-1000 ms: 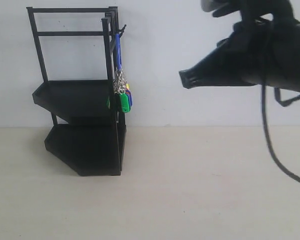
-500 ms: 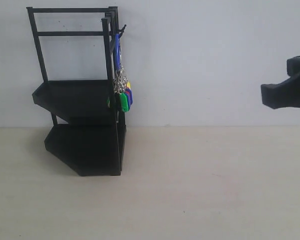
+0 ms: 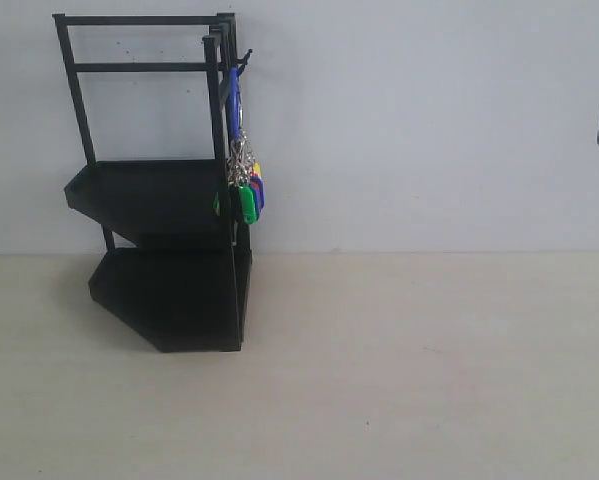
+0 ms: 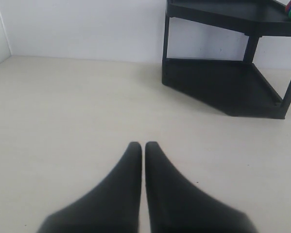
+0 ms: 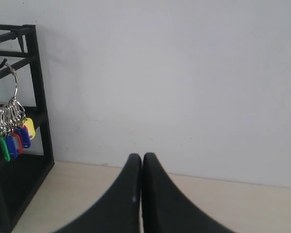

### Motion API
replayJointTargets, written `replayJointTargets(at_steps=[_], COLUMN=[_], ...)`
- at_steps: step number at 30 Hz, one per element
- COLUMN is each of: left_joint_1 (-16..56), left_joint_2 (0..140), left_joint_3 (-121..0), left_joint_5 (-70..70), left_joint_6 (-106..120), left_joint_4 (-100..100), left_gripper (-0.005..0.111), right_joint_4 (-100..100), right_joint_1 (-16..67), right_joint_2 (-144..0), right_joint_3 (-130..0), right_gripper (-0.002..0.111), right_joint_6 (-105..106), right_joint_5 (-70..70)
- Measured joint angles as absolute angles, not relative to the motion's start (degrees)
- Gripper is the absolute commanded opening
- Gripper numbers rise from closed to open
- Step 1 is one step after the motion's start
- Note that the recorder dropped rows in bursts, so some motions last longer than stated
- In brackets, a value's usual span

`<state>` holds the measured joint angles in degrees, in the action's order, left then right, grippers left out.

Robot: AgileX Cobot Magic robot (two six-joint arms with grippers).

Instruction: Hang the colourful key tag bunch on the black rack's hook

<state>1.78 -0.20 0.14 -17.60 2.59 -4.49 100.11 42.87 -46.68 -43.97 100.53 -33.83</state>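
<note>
Plainly light and floppy, the colourful key tag bunch (image 3: 245,190) hung off the hook (image 3: 242,57), upper left, its blue ring (image 3: 235,100) the likeliest hold, while the left pincer (image 4: 143,145) and right pincer (image 5: 142,156) sat clenched empty.

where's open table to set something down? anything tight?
The table is bare from the rack rightward to the frame edge, and across the whole strip in front of the rack. The lower tray looks bare too, but it is hemmed in by posts. It is crowded only at the rack's right post, where the key bunch hangs from the hook.
</note>
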Motion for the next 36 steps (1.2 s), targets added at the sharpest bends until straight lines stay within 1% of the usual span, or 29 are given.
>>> replayJointTargets(at_steps=[29, 30, 32, 36], left_joint_1=[1.8, 1.8, 1.8, 1.8], left_joint_2=[-0.2, -0.2, -0.2, -0.2], left_joint_3=[0.1, 0.1, 0.1, 0.1], left_joint_5=[-17.6, -17.6, -17.6, -17.6], left_joint_6=[2.6, 2.6, 2.6, 2.6], left_joint_4=[-4.5, -4.5, -4.5, -4.5], left_gripper=[0.004, 0.004, 0.004, 0.004], right_joint_4=[100.1, 100.1, 100.1, 100.3], right_joint_1=[42.8, 42.2, 38.2, 24.2], right_joint_2=[-45.6, -44.5, -41.0, -28.9], right_joint_3=[-43.1, -41.7, -37.0, -24.7], right_gripper=[0.0, 0.0, 0.0, 0.0], right_joint_6=[100.3, 100.3, 100.4, 96.6], right_joint_5=[-34.7, -33.3, -27.5, -13.0])
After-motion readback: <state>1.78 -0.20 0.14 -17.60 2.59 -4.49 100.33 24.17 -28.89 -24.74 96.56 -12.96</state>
